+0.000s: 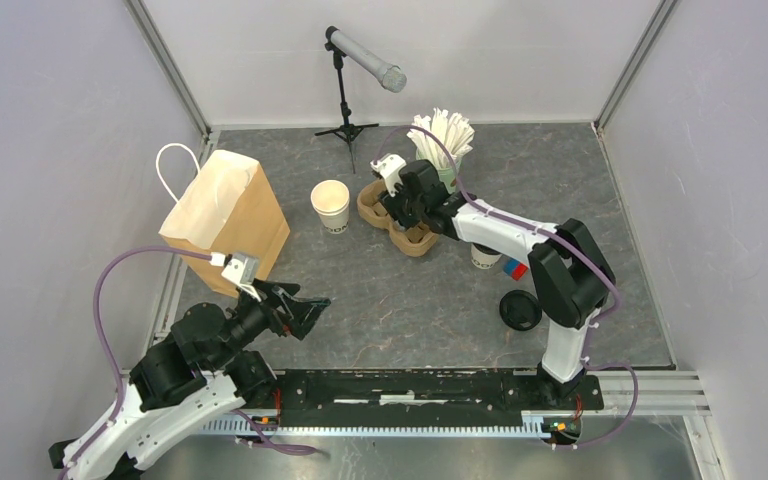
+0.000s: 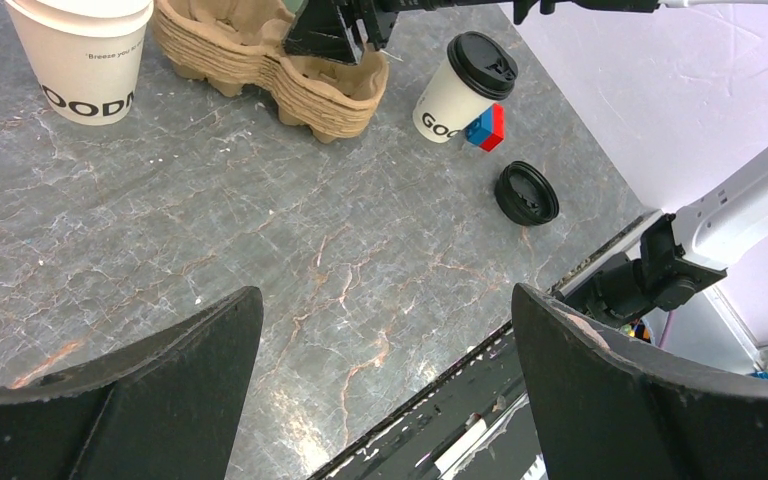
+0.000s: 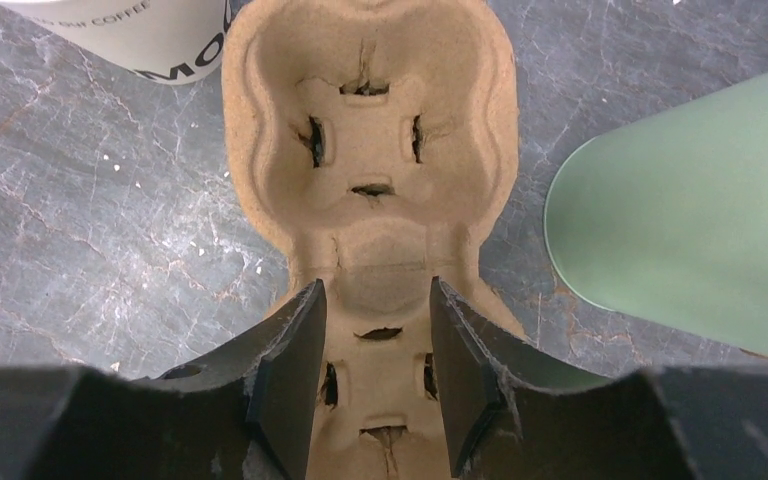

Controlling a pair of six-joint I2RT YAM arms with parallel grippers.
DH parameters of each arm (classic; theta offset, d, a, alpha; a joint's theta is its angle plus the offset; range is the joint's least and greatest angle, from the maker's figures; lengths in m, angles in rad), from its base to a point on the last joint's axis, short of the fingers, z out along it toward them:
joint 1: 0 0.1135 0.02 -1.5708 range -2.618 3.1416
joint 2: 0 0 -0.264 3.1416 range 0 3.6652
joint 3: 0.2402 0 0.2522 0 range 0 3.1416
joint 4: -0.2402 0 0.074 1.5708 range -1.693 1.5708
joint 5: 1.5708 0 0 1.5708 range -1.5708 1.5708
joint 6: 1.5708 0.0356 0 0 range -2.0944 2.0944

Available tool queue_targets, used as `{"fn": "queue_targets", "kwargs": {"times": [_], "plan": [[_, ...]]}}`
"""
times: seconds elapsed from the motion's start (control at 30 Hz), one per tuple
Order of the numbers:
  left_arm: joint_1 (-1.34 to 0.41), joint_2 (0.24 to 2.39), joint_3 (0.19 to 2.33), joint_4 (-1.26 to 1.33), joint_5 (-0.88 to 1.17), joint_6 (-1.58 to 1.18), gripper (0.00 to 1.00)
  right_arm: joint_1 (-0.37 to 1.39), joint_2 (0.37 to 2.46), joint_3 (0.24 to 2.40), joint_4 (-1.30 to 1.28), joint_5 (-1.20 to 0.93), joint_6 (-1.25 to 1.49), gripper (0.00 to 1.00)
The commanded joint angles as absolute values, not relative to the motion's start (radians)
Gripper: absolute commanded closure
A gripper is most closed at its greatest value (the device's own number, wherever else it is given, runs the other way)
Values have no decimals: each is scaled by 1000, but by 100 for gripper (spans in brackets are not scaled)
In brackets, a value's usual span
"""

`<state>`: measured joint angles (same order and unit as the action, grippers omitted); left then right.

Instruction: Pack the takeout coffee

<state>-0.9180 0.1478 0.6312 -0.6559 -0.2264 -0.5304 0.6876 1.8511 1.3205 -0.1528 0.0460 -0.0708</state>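
The cup carrier (image 2: 260, 70) is tan. Right of it, the takeout coffee (image 2: 442, 105) is white with dark print and a black lid — the loose lid (image 2: 526, 192) beyond is black. Left of it, the stacked cups (image 2: 85, 55) are cream-white, dark-lettered; the paper bag (image 1: 228, 215) is light brown. Under it, the table (image 2: 260, 250) is grey, rust-veined.

Right gripper (image 3: 377, 300) straddles near pocket of cup carrier (image 3: 370, 130)

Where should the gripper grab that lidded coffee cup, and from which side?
Probably the paper wall of the lidded cup, just under the black lid, coming level from the near side. It stands upright and tapers downward, so the lid's rim would stop slipping; the carrier stack sits on its far-left side.
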Motion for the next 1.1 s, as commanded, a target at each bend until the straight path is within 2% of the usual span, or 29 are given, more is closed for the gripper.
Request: {"fn": "queue_targets", "kwargs": {"times": [0.0, 0.53, 0.8, 1.07], "plan": [[-925, 137, 641, -623, -226, -490, 0, 691, 1871, 1381, -143, 57, -86, 51], [-925, 140, 640, -623, -231, -489, 0, 682, 1900, 1391, -143, 52, -91, 52], [-926, 140, 640, -623, -232, -488, 0, 677, 1903, 1391, -140, 40, -92, 59], [-926, 140, 640, -623, -233, -486, 0, 670, 1913, 1393, -141, 36, -91, 55]]}}
